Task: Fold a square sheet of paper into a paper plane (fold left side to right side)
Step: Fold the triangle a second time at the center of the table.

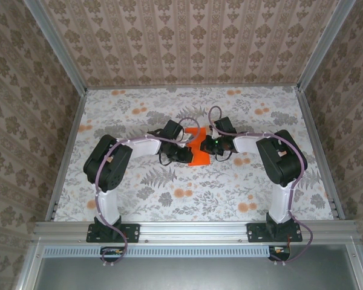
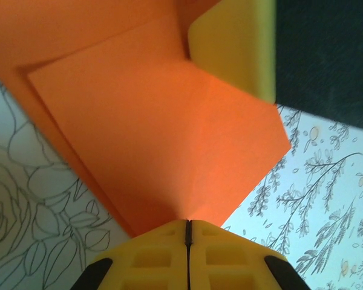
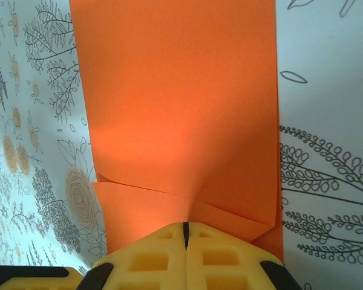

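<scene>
**Both pincers clenched on the orange sheet of paper, mid-table.**

The sheet lies near the middle of the flower-printed table, between the two wrists, which meet over it from left and right. It is partly folded, and overlapping layers with slanted edges show in both wrist views. The left pincer has its yellow fingers pressed together, and a corner of the sheet runs into the seam, the paper puckering toward that point. The right pincer is likewise clamped on an edge of the sheet, with a folded flap just beside its tips. In the left wrist view, one yellow finger of the right pincer rests on the far part of the paper. The rest of the sheet lies flat on the table.
</scene>
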Motion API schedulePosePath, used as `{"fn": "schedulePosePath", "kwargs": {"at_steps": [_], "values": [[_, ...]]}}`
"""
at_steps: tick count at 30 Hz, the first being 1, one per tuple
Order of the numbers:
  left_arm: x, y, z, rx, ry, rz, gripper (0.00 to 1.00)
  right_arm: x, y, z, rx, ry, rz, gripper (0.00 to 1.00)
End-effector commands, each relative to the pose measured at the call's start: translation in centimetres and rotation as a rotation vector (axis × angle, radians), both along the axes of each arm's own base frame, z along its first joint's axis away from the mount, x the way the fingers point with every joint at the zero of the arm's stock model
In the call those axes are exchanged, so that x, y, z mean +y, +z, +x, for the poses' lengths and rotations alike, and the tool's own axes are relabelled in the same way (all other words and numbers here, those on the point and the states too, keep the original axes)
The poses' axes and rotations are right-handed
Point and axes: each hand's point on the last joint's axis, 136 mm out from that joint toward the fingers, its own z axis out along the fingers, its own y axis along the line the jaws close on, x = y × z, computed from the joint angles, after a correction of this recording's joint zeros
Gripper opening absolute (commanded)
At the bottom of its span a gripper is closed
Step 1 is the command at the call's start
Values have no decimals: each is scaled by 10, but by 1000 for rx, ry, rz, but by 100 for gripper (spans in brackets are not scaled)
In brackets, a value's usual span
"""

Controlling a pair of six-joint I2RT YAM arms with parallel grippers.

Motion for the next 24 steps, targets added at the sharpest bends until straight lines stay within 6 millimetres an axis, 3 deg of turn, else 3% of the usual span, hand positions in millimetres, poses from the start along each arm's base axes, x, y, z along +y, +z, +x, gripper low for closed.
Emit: {"fn": "schedulePosePath", "kwargs": {"at_steps": [1,10,24], "values": [[-10,-1,-1,19,-39,-13,7,-11,-28,-17,86,-14,-52,0],[-21,-9,8,28,-64,-13,7,-11,-28,-17,87,-11,-56,0],[6,-28,-13,68,-26,44,6,-17,-29,-18,92,-10,-82,0]]}}
